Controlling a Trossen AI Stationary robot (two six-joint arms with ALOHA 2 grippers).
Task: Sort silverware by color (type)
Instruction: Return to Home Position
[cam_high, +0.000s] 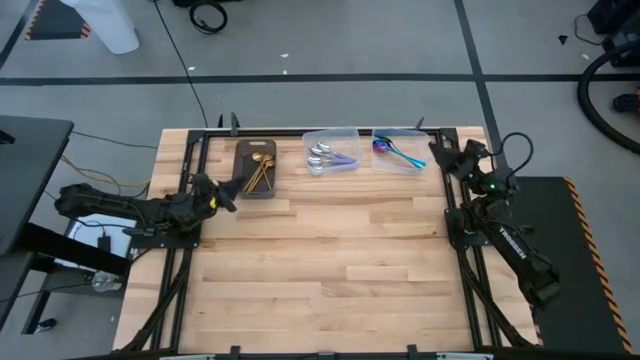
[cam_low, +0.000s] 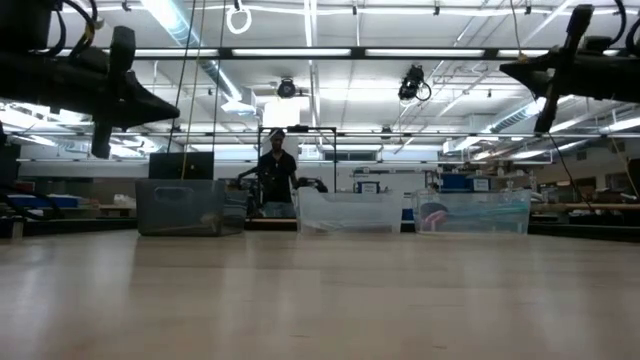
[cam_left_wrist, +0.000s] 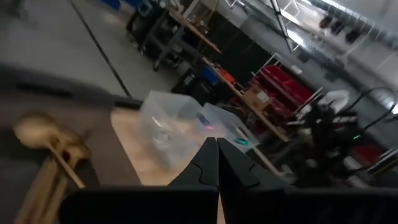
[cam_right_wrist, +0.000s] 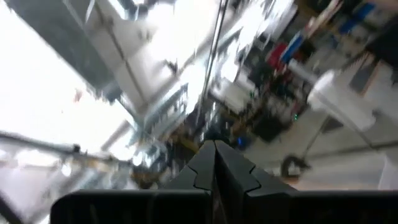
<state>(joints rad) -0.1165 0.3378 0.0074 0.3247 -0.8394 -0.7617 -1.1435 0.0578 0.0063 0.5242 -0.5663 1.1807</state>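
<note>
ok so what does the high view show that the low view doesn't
Only the high view: the bins' contents seen clearly from above, gold spoons in the dark tray, silver spoons in the middle clear container, blue spoons in the right clear container; also the left gripper beside the tray and the right gripper by the right container. Only the low view: a person in the room behind the table. Both: the wooden table with the three bins in a row along its far edge.

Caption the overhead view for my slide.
Sorted: gold spoons in dark tray, silver spoons in middle clear bin, iridescent spoons in right clear bin; left gripper and right gripper flank them.
</note>
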